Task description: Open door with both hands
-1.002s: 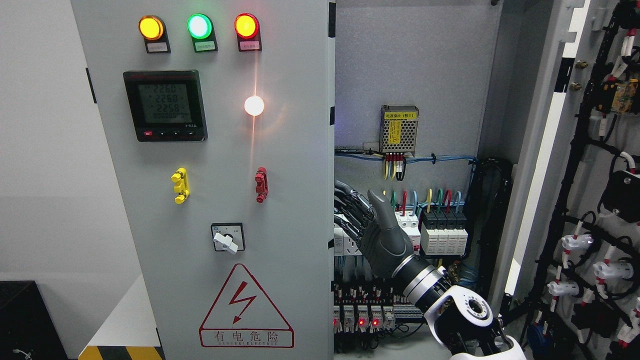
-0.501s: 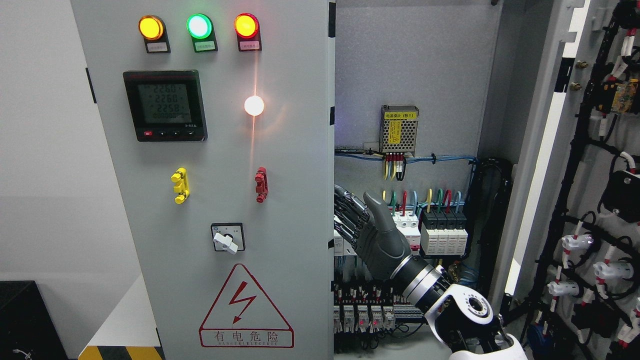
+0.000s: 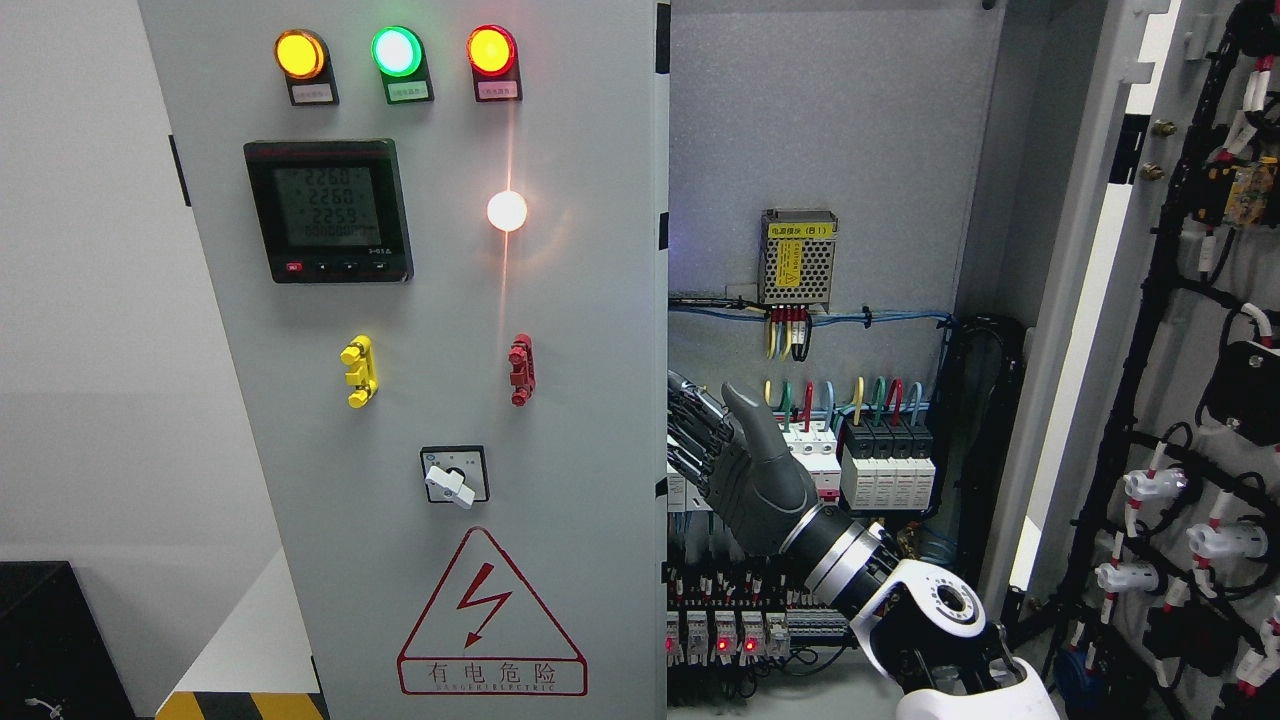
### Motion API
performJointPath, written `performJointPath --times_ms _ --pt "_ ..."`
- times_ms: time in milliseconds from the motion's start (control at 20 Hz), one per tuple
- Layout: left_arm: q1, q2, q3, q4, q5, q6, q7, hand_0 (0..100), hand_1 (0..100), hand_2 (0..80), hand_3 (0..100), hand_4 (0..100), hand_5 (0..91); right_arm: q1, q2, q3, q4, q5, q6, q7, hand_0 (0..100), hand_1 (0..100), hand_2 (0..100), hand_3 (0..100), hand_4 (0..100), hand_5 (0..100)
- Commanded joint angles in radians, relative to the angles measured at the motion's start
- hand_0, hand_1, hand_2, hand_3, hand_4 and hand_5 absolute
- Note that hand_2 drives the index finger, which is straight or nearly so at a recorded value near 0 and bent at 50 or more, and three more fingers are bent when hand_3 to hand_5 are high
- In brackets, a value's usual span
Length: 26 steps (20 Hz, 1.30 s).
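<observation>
The grey left door [image 3: 580, 330] of the electrical cabinet carries indicator lights, a meter and a danger sign, and stands nearly closed. My right hand [image 3: 705, 425] reaches into the cabinet opening from the lower right. Its fingers [image 3: 690, 440] stretch left to the door's right edge, where their tips are hidden behind it. The thumb [image 3: 748, 415] points up. The hand is open and holds nothing. The right door [image 3: 1090, 330] is swung wide open at the right. My left arm does not show.
Inside the cabinet, breakers [image 3: 885, 465], coloured wires and a power supply [image 3: 798, 258] sit just behind my right hand. Black cable harnesses and white connectors [image 3: 1150, 485] cover the open right door's inner face. A black box [image 3: 50, 640] stands at the lower left.
My right hand has slid a little left toward the left door's edge, with more of its fingers now behind it. The left door's front has shifted very slightly left.
</observation>
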Motion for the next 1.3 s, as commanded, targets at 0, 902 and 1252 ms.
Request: performJointPath --times_ms 0,902,1252 --pt "0.028 0.000 0.000 0.000 -0.017 0.000 0.000 0 0 0.0 0 0 0.0 -0.013 -0.001 0.007 0.028 0.000 -0.002 0.022 19 0 0 0 0 0" --pt "0.028 0.000 0.000 0.000 -0.017 0.000 0.000 0 0 0.0 0 0 0.0 -0.024 -0.010 0.004 0.037 0.000 -0.002 0.052 19 0 0 0 0 0" --pt "0.028 0.000 0.000 0.000 -0.017 0.000 0.000 0 0 0.0 0 0 0.0 -0.031 -0.010 0.003 0.040 0.001 -0.002 0.094 19 0 0 0 0 0"
